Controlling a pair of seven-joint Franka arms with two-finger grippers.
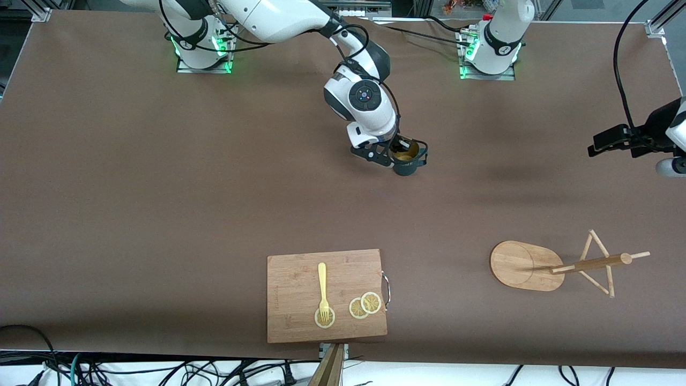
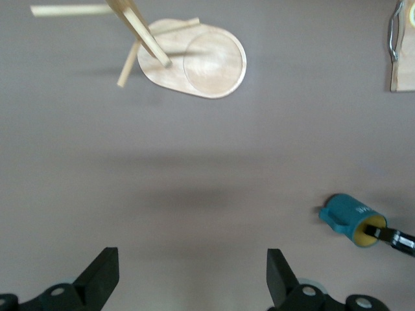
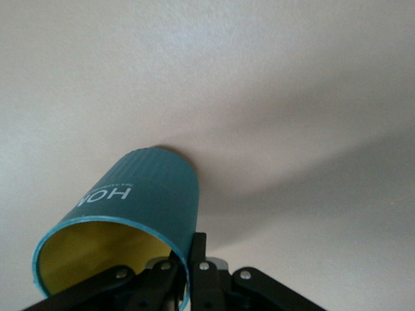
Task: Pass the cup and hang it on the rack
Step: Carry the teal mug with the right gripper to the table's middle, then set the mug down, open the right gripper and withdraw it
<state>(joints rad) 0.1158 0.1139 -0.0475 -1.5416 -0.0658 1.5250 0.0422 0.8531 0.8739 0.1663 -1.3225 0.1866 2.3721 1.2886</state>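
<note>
The dark teal cup point(image 1: 407, 160) with a yellowish inside is near the middle of the table, tilted, its base at or just above the surface. My right gripper point(image 1: 395, 151) is shut on its rim, one finger inside and one outside, as the right wrist view shows: cup point(image 3: 139, 194), gripper point(image 3: 193, 259). The cup also shows in the left wrist view point(image 2: 349, 217). The bamboo rack point(image 1: 525, 265) stands nearer the front camera, toward the left arm's end; it also shows in the left wrist view point(image 2: 201, 61). My left gripper point(image 1: 608, 140) is open and empty, high over the left arm's end point(image 2: 192, 278).
A bamboo cutting board point(image 1: 300, 300) lies near the front edge with a yellow fork point(image 1: 322, 287) and lemon slices point(image 1: 365, 305) on it. Its corner shows in the left wrist view point(image 2: 403, 58). The rack's pegs point(image 1: 600, 262) stick out around its post.
</note>
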